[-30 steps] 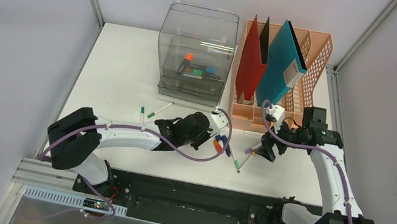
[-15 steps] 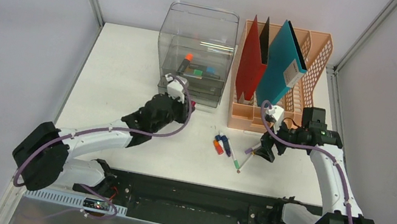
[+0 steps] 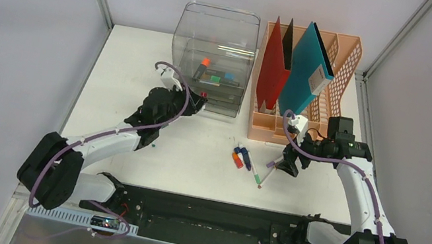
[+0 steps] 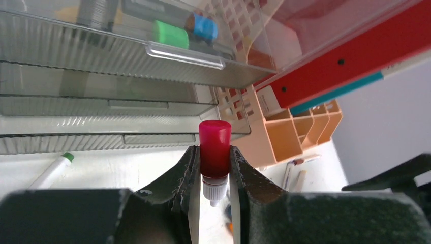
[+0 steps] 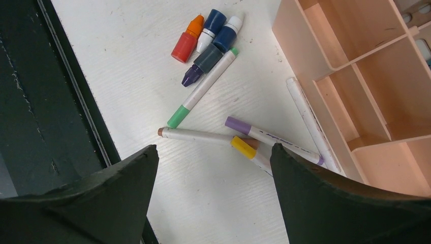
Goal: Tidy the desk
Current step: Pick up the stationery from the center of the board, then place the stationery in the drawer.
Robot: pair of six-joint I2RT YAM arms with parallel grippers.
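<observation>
In the left wrist view, the left tool [image 4: 214, 165] pinches a red bottle [image 4: 214, 142].

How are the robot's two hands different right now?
The left gripper is shut on a red bottle; the right gripper is open and holds nothing. The left gripper is by the clear drawer box; the right gripper hangs over loose pens beside the peach rack. Both have two black fingers.
</observation>
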